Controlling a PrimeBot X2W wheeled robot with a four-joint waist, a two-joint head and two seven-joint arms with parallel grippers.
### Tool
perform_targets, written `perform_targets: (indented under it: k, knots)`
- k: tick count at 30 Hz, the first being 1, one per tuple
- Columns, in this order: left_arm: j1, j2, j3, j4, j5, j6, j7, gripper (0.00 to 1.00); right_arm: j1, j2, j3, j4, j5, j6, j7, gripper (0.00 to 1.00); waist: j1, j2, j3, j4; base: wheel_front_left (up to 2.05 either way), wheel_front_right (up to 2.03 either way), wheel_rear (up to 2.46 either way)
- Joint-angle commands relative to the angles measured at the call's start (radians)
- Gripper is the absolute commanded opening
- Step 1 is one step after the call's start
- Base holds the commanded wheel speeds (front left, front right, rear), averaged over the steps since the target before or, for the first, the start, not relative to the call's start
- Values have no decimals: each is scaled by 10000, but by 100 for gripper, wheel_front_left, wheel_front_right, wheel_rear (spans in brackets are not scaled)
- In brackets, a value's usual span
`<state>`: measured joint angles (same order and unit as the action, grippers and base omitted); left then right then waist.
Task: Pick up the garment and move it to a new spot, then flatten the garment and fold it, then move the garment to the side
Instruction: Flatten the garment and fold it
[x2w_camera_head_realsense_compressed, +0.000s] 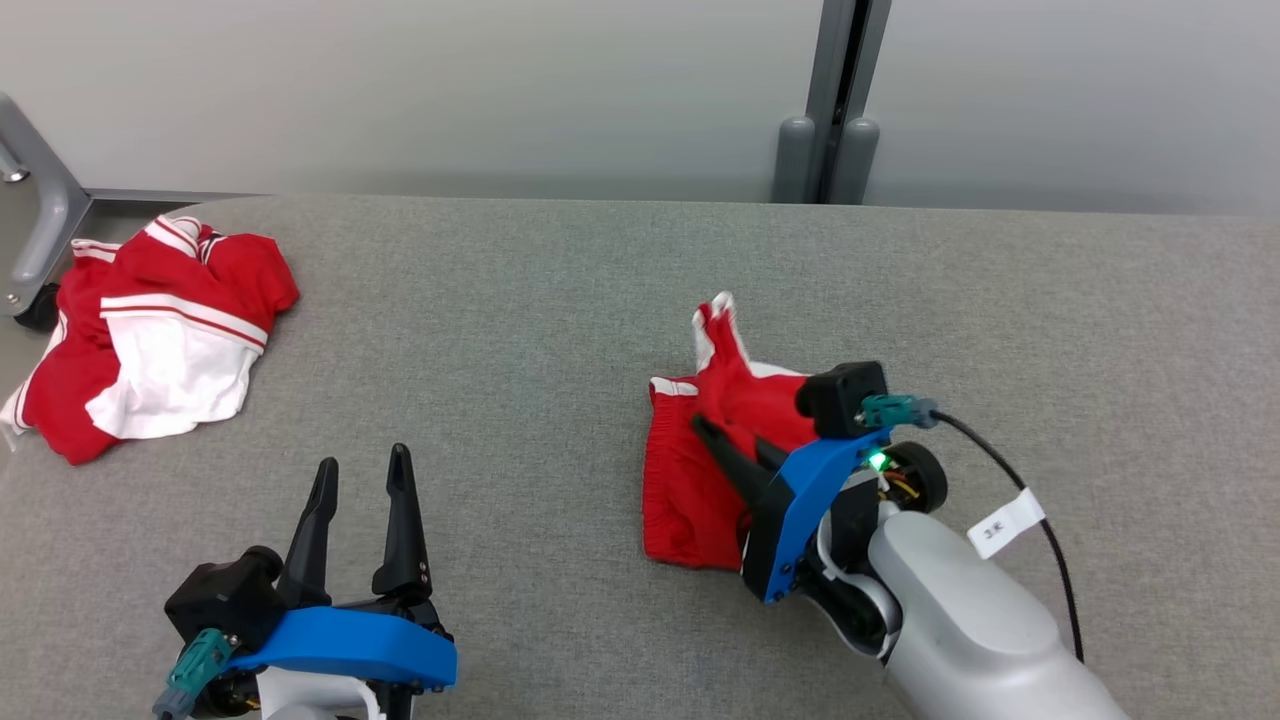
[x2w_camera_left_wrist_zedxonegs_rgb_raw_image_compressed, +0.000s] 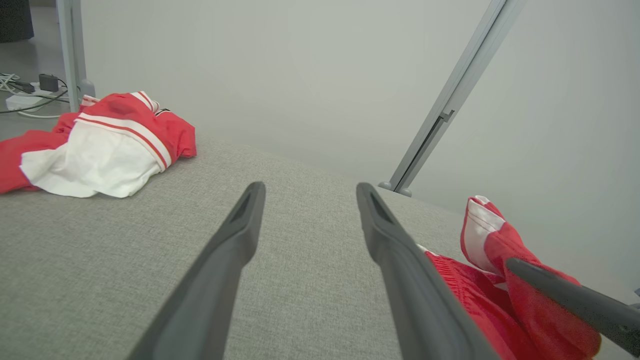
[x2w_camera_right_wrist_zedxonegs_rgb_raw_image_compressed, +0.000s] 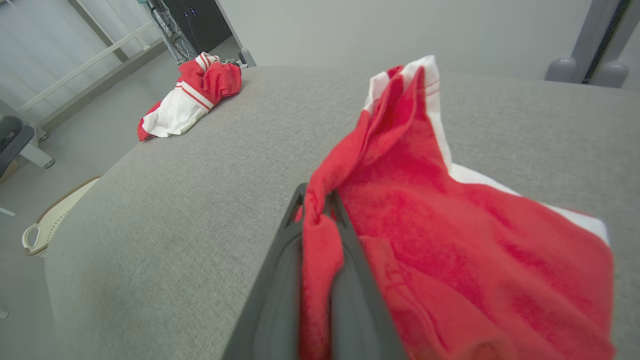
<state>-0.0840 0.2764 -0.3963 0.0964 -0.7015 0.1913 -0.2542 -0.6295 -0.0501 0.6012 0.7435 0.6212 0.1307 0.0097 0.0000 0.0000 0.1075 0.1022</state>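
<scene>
Head view: red-and-white garment (x2w_camera_head_realsense_compressed: 690, 480), bunched, right of centre on the grey counter (x2w_camera_head_realsense_compressed: 560, 330). Long axis roughly away from the robot, with a white-edged peak at the far end. Right end effector (x2w_camera_head_realsense_compressed: 712, 438) on top of it, pressed together on a fold of red cloth near the middle, pointing up and left. Left end effector (x2w_camera_head_realsense_compressed: 363, 460) spread, holding nothing, well apart to the garment's left over bare counter. Nearer arm by far: the right. Second heap (x2w_camera_head_realsense_compressed: 160, 340) of red and white cloth at the far left corner, partly over the edge. White tag (x2w_camera_head_realsense_compressed: 1005, 523) on the right arm's cable (x2w_camera_head_realsense_compressed: 1050, 545), with a few printed characters too small to read surely.

Left wrist view: own fingers parted with nothing between them. Garment off to the lower right, one dark finger of the other arm across it.

Right wrist view: both fingers closed tight on a ridge of red cloth, the rest draping right and away, white trim along the far edge. No brand or logo legible. Probably about to let go of the cloth.
</scene>
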Motion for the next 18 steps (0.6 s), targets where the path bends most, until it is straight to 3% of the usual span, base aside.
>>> perform_targets:
  k: [1, 7, 8, 9, 10, 18]
  knots:
    - [-99, -18, 71, 22, 12, -54, -54, 100, -72, -14, 127, 31, 144, 1, 53, 0, 0, 0, 13, 30, 0, 0, 0]
    - [-75, -35, 145, 70, 16, -63, -64, 100, -194, -9, 1035, 333, 582, 2, -36, 2, 0, 0, -5, 87, 0, 0, 0]
    - [-69, -32, 154, 78, 23, -63, -68, 100, -237, -8, 1127, 375, 633, 1, -104, 27, 0, 0, -7, 78, 0, 0, 0]
    - [-63, -26, 163, 84, 32, -64, -71, 100, -267, -8, 1203, 408, 668, 1, -190, 59, 0, 0, -7, 65, 0, 0, 0]
    - [-58, -24, 167, 89, 42, -67, -75, 100, -287, -8, 1277, 446, 724, 2, -273, 100, 0, 0, -6, 50, 0, 0, 0]
    - [-55, -96, 114, 111, 90, -82, -88, 100, -478, -9, 1683, 419, 951, 1, -1146, 100, 0, 0, -21, -93, 0, 0, 0]
